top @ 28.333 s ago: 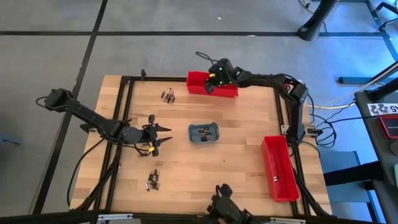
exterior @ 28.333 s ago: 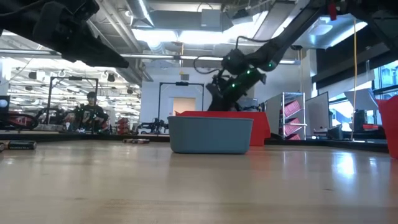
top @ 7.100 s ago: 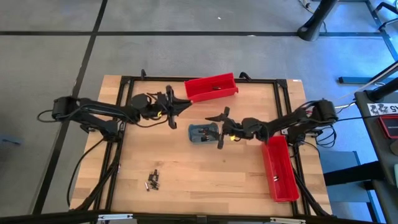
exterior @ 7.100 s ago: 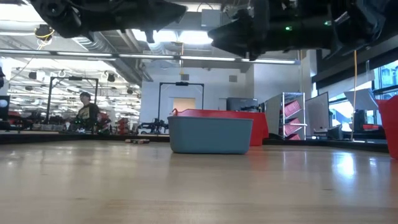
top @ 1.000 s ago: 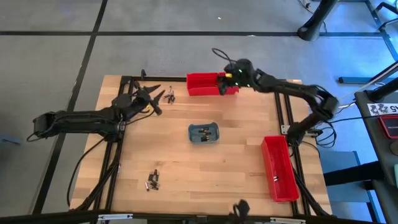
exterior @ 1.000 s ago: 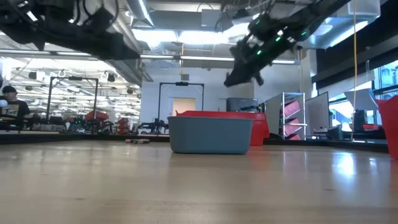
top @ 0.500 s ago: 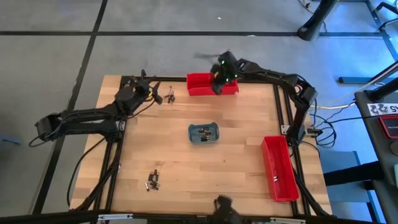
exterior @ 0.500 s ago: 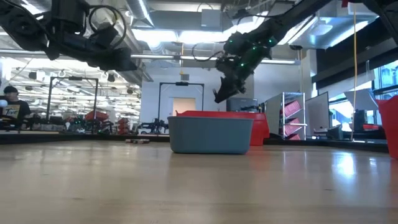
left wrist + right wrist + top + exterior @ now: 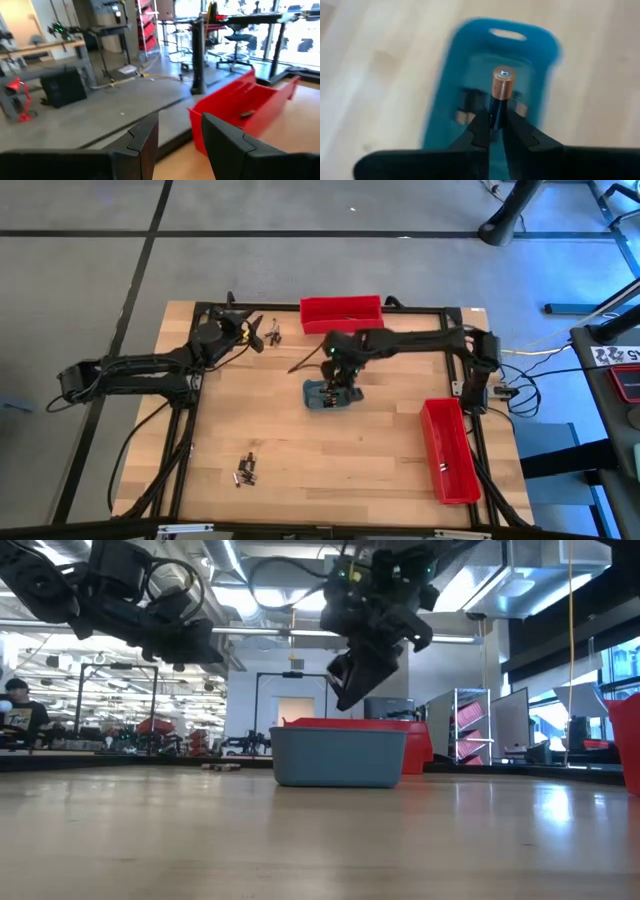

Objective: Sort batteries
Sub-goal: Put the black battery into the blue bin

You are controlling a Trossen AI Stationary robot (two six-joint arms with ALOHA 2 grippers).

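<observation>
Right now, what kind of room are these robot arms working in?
Probably a robotics lab or workshop. Behind the wooden table stretch long workbenches full of equipment, with a metal rack under strip lights. The right pincer holds a battery over the blue tray.

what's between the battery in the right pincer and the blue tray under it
Nothing visible. The right pincer holds the battery directly above the blue tray, with only open air between them; a few batteries already lie inside.
</observation>
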